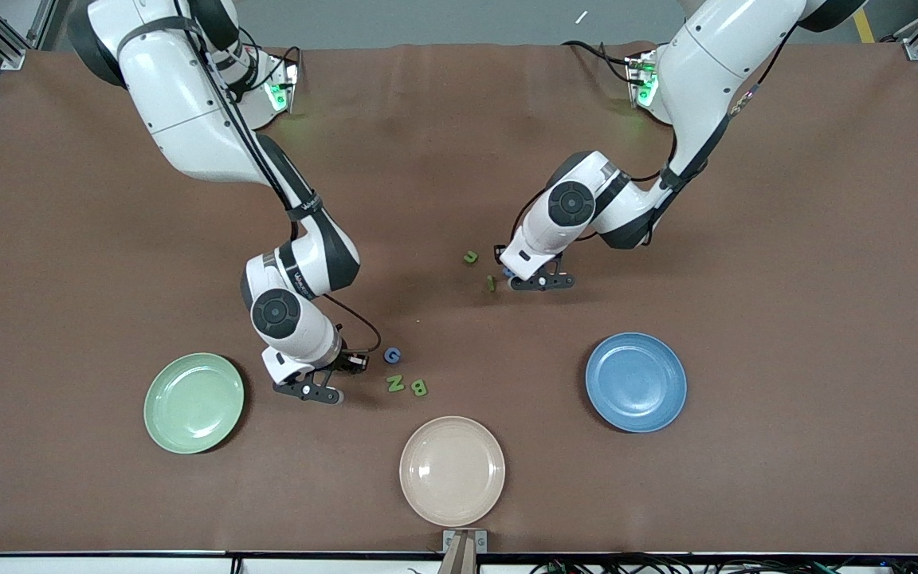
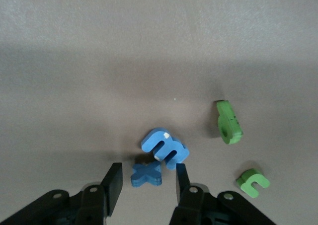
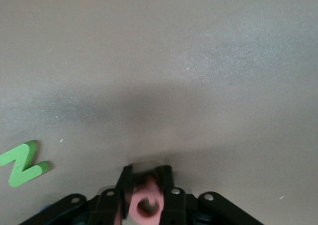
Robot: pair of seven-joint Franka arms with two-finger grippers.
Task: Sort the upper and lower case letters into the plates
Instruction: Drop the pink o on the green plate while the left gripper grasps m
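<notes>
Letters, left group: a blue x [image 2: 147,174] and a blue m [image 2: 164,148] lie touching on the table mid-way between the arms; a green letter on edge [image 2: 228,121] and a green u [image 2: 253,182] lie just beside them.
Letters, right group: a blue G [image 1: 392,355], a green N [image 1: 395,383] and a green B [image 1: 419,387] lie near the cream plate [image 1: 452,470], farther from the front camera than it.
Pink letter [image 3: 145,201]: between the right gripper's fingers; its shape cannot be read.
Handling: judged light, thick foam-like pieces, slightly yielding and not fragile. Take hold across flat opposite sides. A flat-lying piece offers only thin edges and may skid on the cloth.
Green plate [image 1: 194,402]: toward the right arm's end, empty.
Blue plate [image 1: 636,382]: toward the left arm's end, empty.
Left gripper [image 2: 147,181]: low over the table, fingers apart and straddling the blue x, with the m touching one fingertip. Closing may catch both letters.
Right gripper [image 3: 145,185]: low over the table between the green plate and the G, closing on the pink letter.
Progress: judged early; no letter sits in either plate.
</notes>
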